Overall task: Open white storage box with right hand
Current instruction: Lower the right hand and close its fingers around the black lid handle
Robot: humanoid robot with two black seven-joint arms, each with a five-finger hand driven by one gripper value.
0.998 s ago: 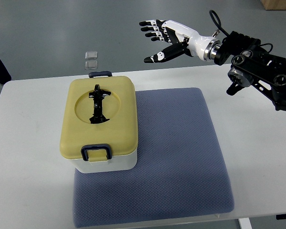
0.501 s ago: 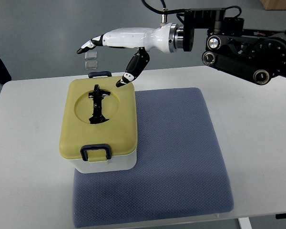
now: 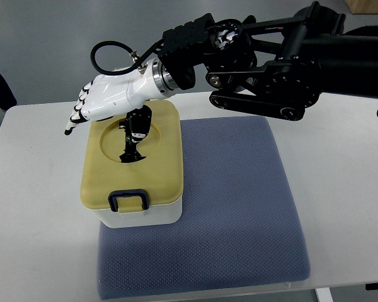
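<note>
Since half a second ago the right arm (image 3: 283,63) has swung further across and dropped, so the right hand (image 3: 104,100) now sits over the far part of the box lid instead of reaching out beyond it. Below the fingers (image 3: 77,113), the white storage box (image 3: 135,214) with its yellow lid (image 3: 131,160) stands on the far-left corner of the blue mat (image 3: 239,207), which lies on the white table (image 3: 31,220). The hand is palm down, fingers loosely spread and pointing past the lid's left edge, holding nothing; the thumb (image 3: 138,123) hangs down toward the black handle (image 3: 129,143) in the lid's round recess. The front latch (image 3: 128,200), nearer than the fingers, looks closed, so pulling up now would probably lift or tip the whole box.
</note>
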